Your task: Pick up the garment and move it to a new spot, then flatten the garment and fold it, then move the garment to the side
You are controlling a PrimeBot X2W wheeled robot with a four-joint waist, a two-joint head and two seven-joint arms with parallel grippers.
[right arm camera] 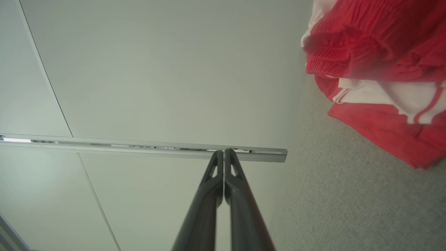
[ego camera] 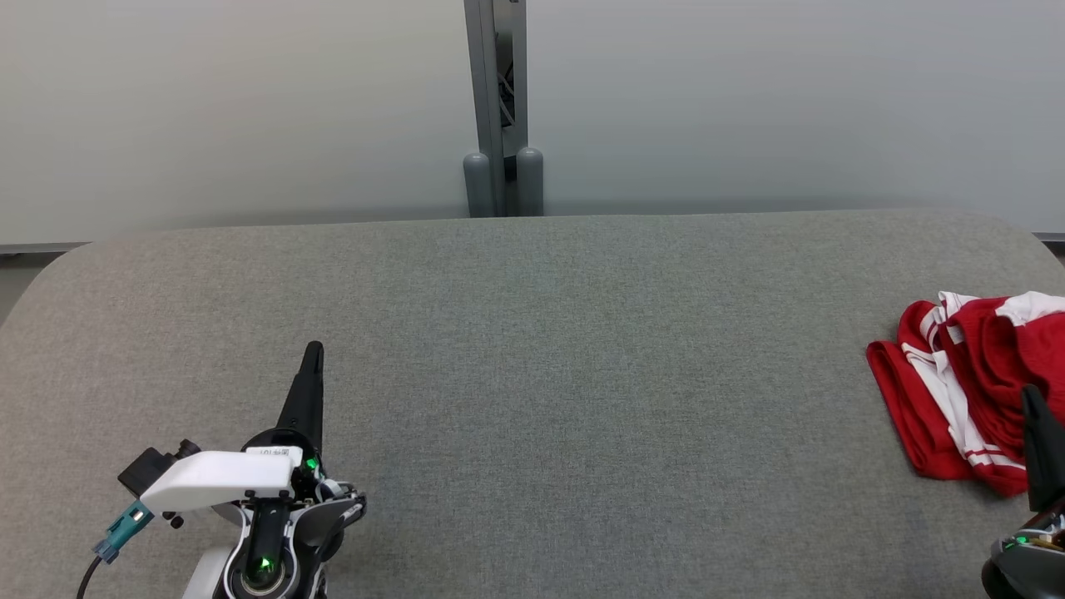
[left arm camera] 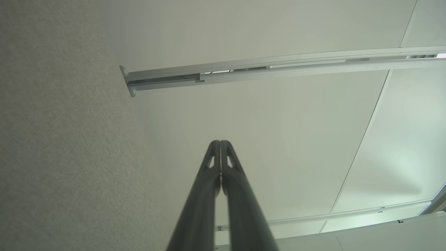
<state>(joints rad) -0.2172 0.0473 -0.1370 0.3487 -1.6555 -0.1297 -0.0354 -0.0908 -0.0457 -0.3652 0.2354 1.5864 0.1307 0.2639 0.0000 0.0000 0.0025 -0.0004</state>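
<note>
A red garment [ego camera: 965,383] with white stripes lies folded at the right edge of the grey table [ego camera: 532,349]. In the right wrist view the garment [right arm camera: 379,62] sits at the upper right, off to the side of the fingers. My right gripper [ego camera: 1034,398] stands shut at the lower right, in front of the garment's near part, and in its own view the right gripper [right arm camera: 223,152] holds nothing. Far from the cloth, at the lower left, my left gripper [ego camera: 313,349] is shut and empty; the left gripper [left arm camera: 220,143] points past the table toward the wall.
A pale wall panel stands behind the table, with a grey vertical post [ego camera: 502,108] at the back middle. The table's rounded back corners and far edge show. Wide bare grey cloth surface lies between the two grippers.
</note>
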